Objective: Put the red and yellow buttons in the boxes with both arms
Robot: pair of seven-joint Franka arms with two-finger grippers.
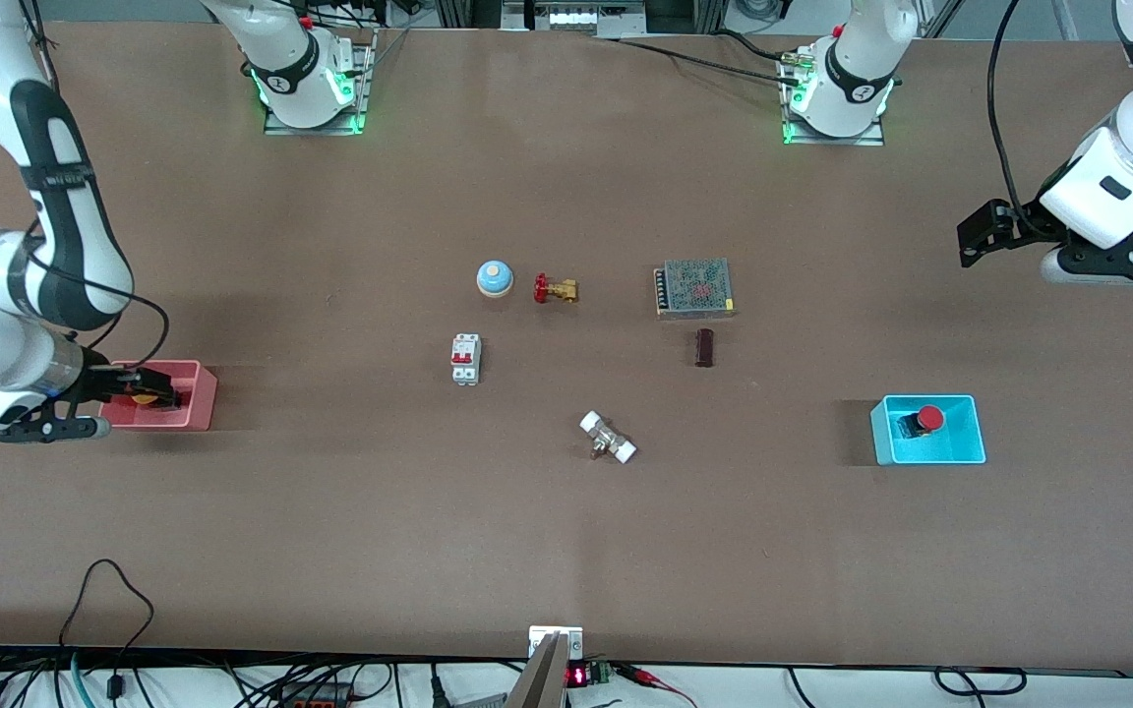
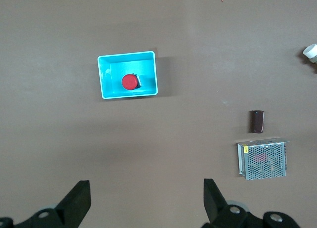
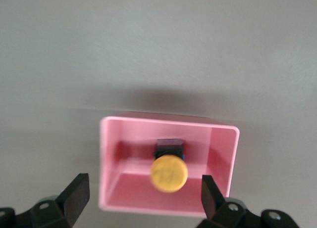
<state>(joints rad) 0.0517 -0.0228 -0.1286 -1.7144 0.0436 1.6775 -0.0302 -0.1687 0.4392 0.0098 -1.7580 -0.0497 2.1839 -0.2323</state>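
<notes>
The pink-red box [image 1: 201, 398] lies at the right arm's end of the table. The yellow button [image 1: 144, 398] sits inside it, its orange-yellow cap up on a black base. My right gripper [image 1: 158, 391] hovers over this box, open and empty. In the right wrist view the yellow button [image 3: 169, 173] lies in the pink box [image 3: 106, 159], free between the spread fingers of the right gripper [image 3: 144, 183]. The cyan box [image 1: 960, 447] holds the red button [image 1: 929, 418]. My left gripper [image 1: 972, 241] is raised, open and empty; its wrist view [image 2: 147, 186] shows the cyan box [image 2: 106, 79] and red button [image 2: 130, 81].
Mid-table lie a blue-white bell [image 1: 495, 278], a brass valve with a red handwheel [image 1: 555, 289], a white breaker [image 1: 465, 359], a metal mesh power supply [image 1: 693, 288], a dark cylinder [image 1: 704, 347] and a white-ended fitting [image 1: 608, 438].
</notes>
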